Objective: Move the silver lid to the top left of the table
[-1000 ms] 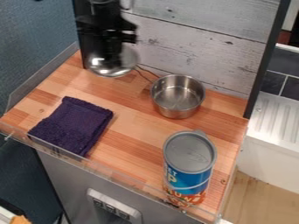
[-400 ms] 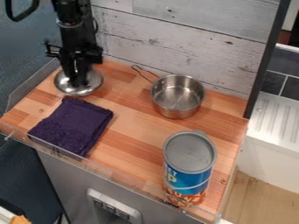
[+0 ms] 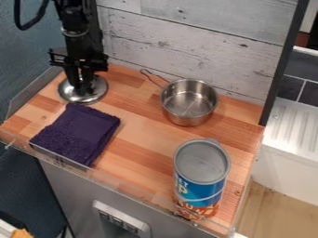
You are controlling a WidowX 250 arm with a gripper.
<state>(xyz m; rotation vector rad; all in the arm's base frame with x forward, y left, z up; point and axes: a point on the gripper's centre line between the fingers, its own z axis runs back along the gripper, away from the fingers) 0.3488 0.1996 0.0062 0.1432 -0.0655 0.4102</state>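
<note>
The jaws (image 3: 81, 88) are gripping the silver lid (image 3: 96, 90) beneath them, a purple cloth (image 3: 79, 132) is lying near them, and a pot (image 3: 188, 102) is sitting farther from them

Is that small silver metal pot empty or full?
Empty: the small silver metal pot has no lid on, and its bare bottom shows inside.

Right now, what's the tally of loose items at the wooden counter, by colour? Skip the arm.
Silver: 2 (lid, saucepan)
Dark purple: 1 (folded cloth)
Blue and orange with grey top: 1 (canister)
Total: 4
</note>
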